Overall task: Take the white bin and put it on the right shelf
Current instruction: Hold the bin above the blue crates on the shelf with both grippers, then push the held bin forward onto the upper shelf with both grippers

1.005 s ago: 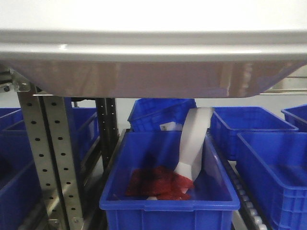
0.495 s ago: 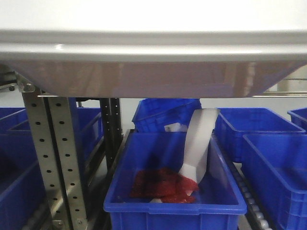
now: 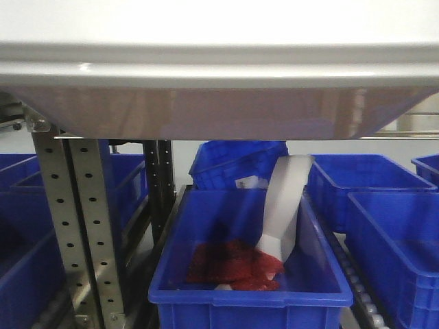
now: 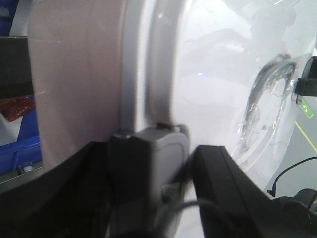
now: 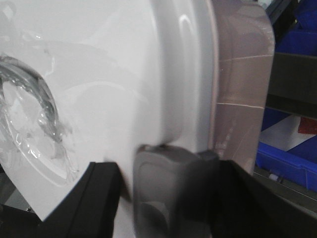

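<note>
Glossy plastic, the bin (image 3: 219,75) fills the front view's top, held aloft above a blue crate (image 3: 247,291); it looks bulky, stiff and slippery, best taken by its rim (image 3: 219,56). Left wrist view: left gripper (image 4: 148,158) is clamped on that rim. Right wrist view: right gripper (image 5: 171,183) pinches the opposite rim likewise.

Blue crate (image 3: 247,312) holds red material (image 3: 233,264) and a white strip (image 3: 282,205) (leaning upright); more blue crates (image 3: 391,226) alongside.

Left end effector (image 4: 148,168), right end effector (image 5: 171,183) seemingly clamping white bin (image 4: 208,74).
</note>
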Robot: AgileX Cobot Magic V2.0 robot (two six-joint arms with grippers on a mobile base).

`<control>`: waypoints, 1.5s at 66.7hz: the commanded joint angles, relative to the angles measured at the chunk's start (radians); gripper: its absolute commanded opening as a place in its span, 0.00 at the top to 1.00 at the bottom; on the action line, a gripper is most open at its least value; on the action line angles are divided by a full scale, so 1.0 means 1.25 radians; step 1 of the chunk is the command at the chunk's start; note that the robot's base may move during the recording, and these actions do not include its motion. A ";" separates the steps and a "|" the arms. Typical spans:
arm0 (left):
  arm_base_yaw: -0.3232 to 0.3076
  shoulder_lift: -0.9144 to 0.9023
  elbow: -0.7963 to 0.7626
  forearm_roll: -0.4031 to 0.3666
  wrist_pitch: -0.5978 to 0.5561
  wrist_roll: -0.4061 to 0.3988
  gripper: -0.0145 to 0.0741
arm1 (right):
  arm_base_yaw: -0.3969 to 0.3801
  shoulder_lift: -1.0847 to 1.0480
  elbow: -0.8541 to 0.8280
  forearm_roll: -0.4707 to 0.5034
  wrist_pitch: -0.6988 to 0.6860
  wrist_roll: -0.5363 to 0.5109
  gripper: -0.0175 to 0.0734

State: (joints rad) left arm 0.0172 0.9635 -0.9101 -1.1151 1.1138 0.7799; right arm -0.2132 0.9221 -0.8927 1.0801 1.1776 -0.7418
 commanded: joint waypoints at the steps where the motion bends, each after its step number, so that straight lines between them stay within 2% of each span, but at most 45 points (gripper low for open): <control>1: -0.011 -0.012 -0.024 -0.130 0.048 0.011 0.63 | 0.008 -0.011 -0.021 0.125 0.072 -0.002 0.43; 78: -0.011 -0.012 -0.024 -0.133 0.047 0.011 0.63 | 0.008 -0.011 -0.021 0.127 0.071 -0.002 0.43; 92: -0.011 -0.012 -0.026 -0.210 0.025 0.011 0.63 | 0.008 -0.010 -0.022 0.189 0.064 -0.002 0.43; 100: -0.011 -0.008 -0.033 -0.221 0.025 0.011 0.63 | 0.008 -0.010 -0.023 0.222 0.064 0.001 0.43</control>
State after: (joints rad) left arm 0.0195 0.9635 -0.9101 -1.1813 1.0749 0.7878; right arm -0.2153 0.9221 -0.8927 1.1329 1.1550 -0.7418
